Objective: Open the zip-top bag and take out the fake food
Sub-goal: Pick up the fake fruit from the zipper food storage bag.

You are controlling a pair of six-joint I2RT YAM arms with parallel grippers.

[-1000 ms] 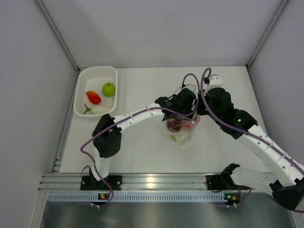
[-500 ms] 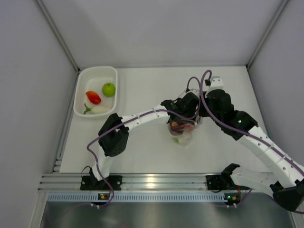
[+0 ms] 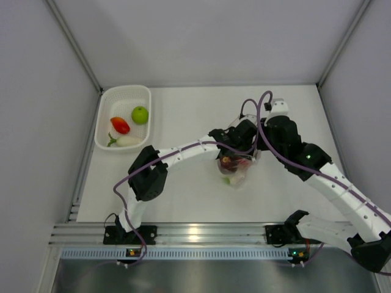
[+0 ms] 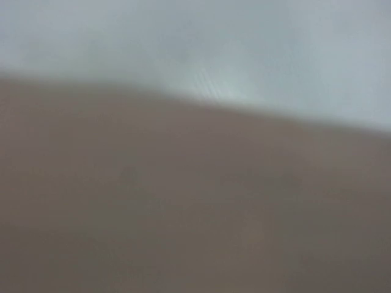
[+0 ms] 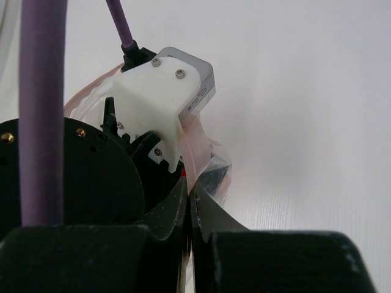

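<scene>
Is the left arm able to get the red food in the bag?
Probably, yes. The right gripper pinches the pink edge of the zip-top bag, and the left gripper sits at its mouth, above the red food. Its opening is unclear.

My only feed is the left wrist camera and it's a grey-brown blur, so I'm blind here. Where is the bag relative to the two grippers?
Observer: From above, the zip-top bag is in the middle of the table, right where the left gripper and right gripper meet.
Operator: Is the right one holding it?
Observer: Yes; the right wrist view shows its fingers closed on the bag's pinkish edge.
Operator: Anything out already?
Observer: The white basket holds a green fruit, a red one and a white radish; red and green pieces sit inside the bag.
</scene>
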